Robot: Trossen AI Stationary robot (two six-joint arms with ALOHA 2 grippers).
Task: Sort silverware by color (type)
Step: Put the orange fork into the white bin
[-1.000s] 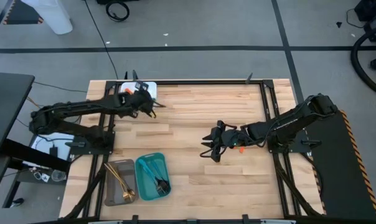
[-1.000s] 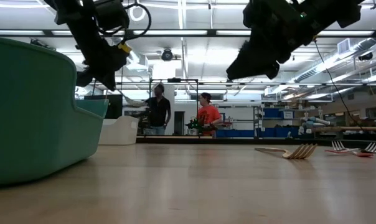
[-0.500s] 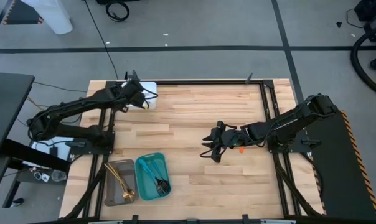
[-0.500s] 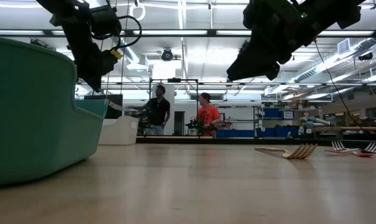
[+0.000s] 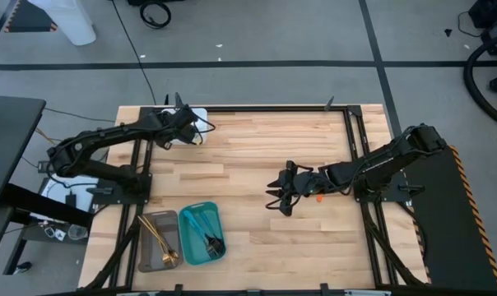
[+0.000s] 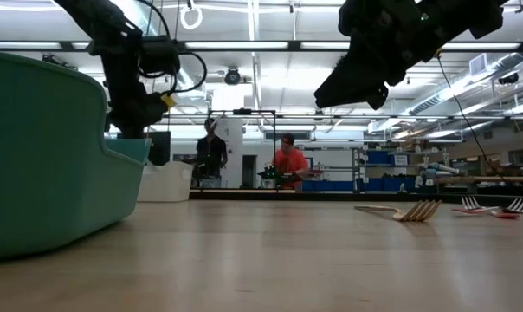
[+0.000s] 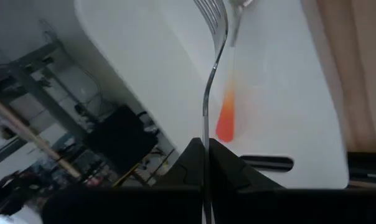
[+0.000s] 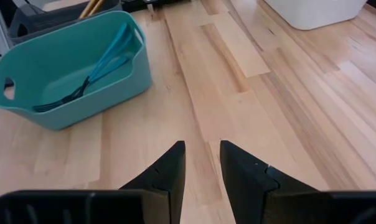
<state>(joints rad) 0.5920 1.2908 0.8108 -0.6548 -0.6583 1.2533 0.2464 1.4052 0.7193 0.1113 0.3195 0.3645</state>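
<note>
Now that my left arm has swung back from the open wood to the far left corner of the surface (image 5: 257,148), its end effector (image 5: 185,127) hangs right over the white tray (image 5: 197,117); a second ago it was further out over the boards. I read that as the delivery leg nearly done, with only the release left for this piece.

The teal tray (image 5: 201,233) and the grey tray (image 5: 156,241) sit side by side at the near left edge, the teal one already holding blue pieces and a dark one, the grey one gold pieces.

My right arm waits mid-surface, and its end effector (image 5: 280,196) has not shifted, fingers spread with nothing between them.

In the left wrist view the end effector is clamped on a silver fork (image 7: 208,93). The fork's long axis runs straight out from the fingers, handle pinched, stem slightly bowed, tines leading toward the tray floor.

Just beyond it an orange piece (image 7: 227,115) already lies in the white tray, its long axis roughly in line with the fork's, so I would say this is the bin I am filling with what is left.
</note>
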